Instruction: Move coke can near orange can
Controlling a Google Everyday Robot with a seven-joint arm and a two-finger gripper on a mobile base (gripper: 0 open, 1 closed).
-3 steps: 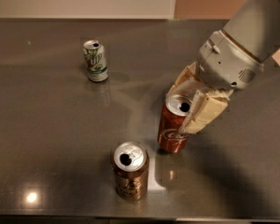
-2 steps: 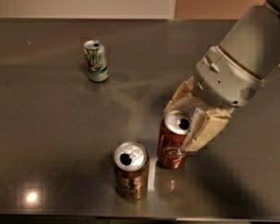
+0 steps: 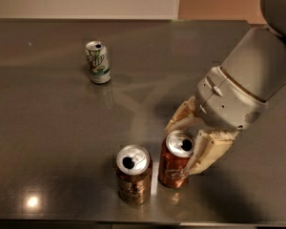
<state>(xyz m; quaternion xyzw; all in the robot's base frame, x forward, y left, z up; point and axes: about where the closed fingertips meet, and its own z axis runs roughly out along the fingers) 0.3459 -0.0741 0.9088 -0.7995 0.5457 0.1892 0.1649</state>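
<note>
Grey, glossy tabletop (image 3: 47, 142), seen from above at a slant; pale wall along the far edge.

Camera view, items:

1. Coke can (image 3: 174, 170), one. Red, silver top. Stands upright, long axis vertical, opened top facing up. Position: near edge of the table, right of centre, just beside the orange can, with a narrow gap between them. Its base rests on the surface.

2. Orange can (image 3: 133, 178), one. Brownish-orange, silver top, upright, opening upward. Position: left of the coke can, nearest the front edge.

3. White-and-green can (image 3: 97, 62), one. Upright, far left, well apart from the other two.

4. Gripper (image 3: 186, 147), one. Cream fingers (image 3: 209, 150) opening on either side of the coke can near its top; grey arm (image 3: 248, 85) enters from the upper right.

Nothing stands between the coke can and the orange can.
</note>
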